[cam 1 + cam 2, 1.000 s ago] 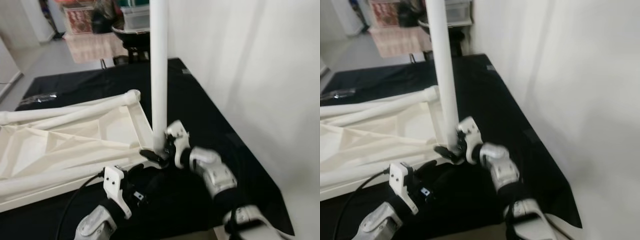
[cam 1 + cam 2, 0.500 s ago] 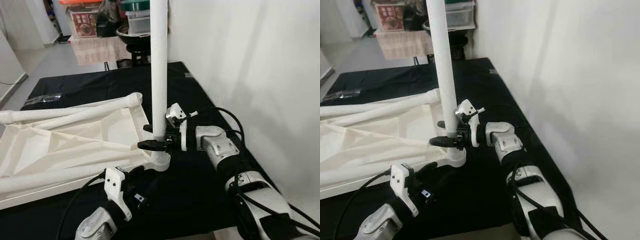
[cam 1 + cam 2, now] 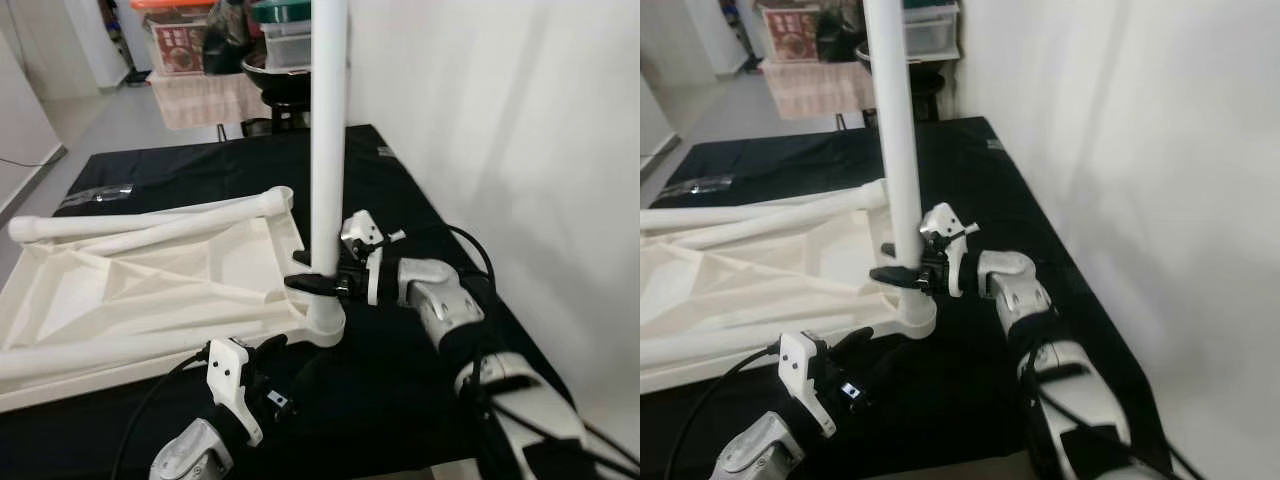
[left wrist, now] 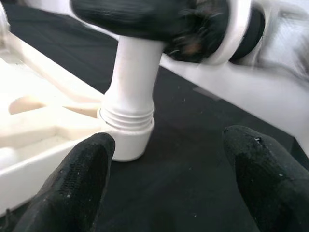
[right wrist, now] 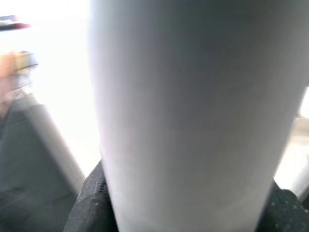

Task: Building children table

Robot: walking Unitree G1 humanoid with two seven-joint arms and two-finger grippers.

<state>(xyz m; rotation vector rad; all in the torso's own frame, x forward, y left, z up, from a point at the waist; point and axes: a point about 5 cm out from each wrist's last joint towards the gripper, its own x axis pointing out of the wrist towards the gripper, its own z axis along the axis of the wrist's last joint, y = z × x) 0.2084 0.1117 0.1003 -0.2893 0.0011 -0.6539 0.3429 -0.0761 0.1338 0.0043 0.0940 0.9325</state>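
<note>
Hand (image 3: 312, 283) on the right arm clenched around upright white table leg (image 3: 326, 150) just above its corner socket (image 3: 325, 325) on the upturned tabletop (image 3: 150, 290); left hand (image 4: 164, 183) released, beside the socket; leg best kept vertical while screwing.

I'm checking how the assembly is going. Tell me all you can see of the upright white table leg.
The table leg is a long, smooth white tube, plastic by its look, standing upright at the near right corner of the upside-down white tabletop. Its threaded lower end sits in a round corner socket. The right gripper clasps it just above the socket. Its top runs out of the picture.
</note>
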